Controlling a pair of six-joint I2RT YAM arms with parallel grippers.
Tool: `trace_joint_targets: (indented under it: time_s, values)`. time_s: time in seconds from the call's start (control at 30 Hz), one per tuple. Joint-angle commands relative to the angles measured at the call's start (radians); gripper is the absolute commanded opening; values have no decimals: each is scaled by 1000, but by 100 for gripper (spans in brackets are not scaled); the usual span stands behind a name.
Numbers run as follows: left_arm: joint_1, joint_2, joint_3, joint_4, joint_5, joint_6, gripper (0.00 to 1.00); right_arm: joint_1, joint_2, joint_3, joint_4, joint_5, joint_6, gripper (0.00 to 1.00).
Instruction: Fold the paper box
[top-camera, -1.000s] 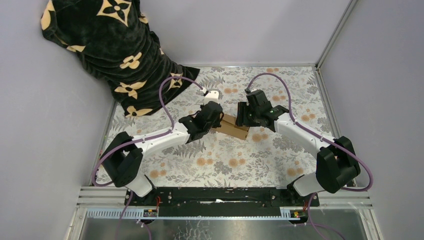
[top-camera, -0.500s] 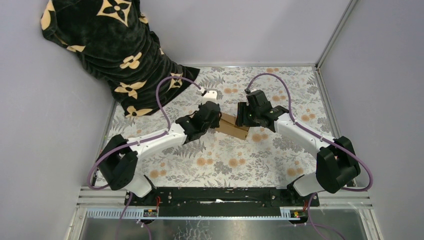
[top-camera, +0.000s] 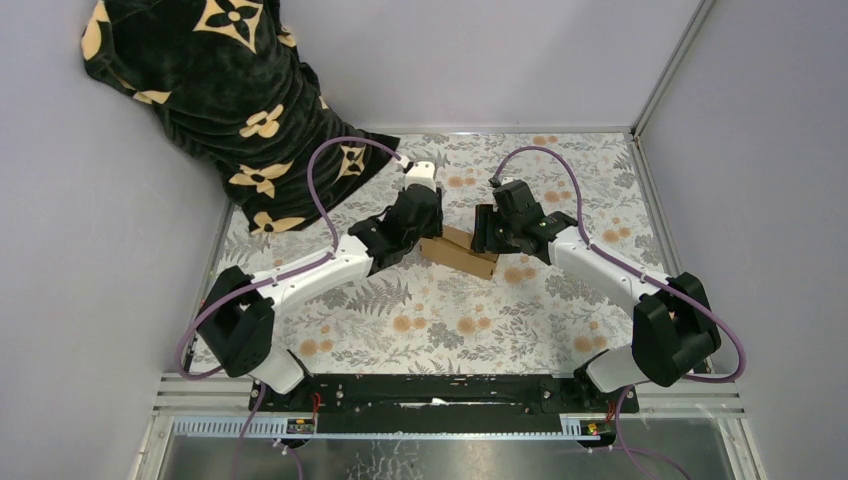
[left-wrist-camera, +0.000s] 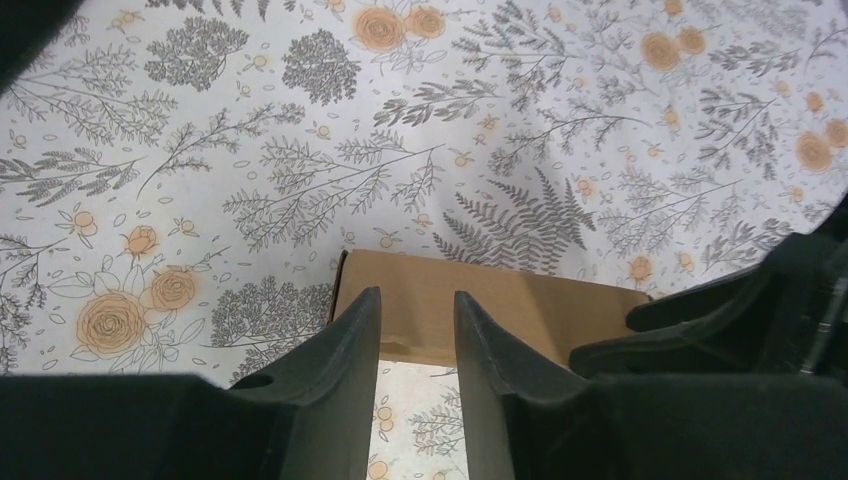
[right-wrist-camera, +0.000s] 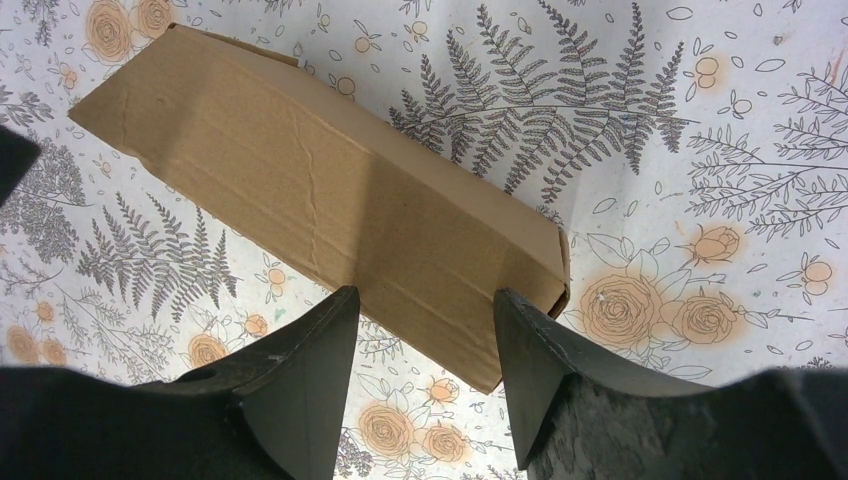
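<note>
Two pincers meet at one paper box (top-camera: 462, 256) lying on the flowered cloth (left-wrist-camera: 520, 120). Left pincer (left-wrist-camera: 416, 296) is spread narrowly and pinches nothing; the box end sits just past its tips. Right pincer (right-wrist-camera: 420, 292) is spread wider, tips over the box's near long edge, with the box running away to its front-left; contact unclear.

Top cam sits high behind the arm bases, looking down over the whole tabletop (top-camera: 450, 310) to its far edge. Left wrist cam hangs low, peering past its own fingers (left-wrist-camera: 345, 350) at the paper box (left-wrist-camera: 500, 300). Right wrist cam looks closer still, I think, seeing that box from the opposite side. All three share it.
</note>
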Motion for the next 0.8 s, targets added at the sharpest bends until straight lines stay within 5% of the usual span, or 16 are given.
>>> trace_joint_targets:
  time_s: [0.0, 0.43, 0.77]
  values:
    - [20, 28, -44, 80, 26, 5, 39, 1, 31, -51, -57, -3, -10, 60]
    - [21, 29, -231, 123, 50, -84, 34, 1, 39, -87, -32, -13, -4, 60]
    - [21, -43, -135, 54, 13, -30, 35, 1, 49, -68, -40, -6, -10, 60]
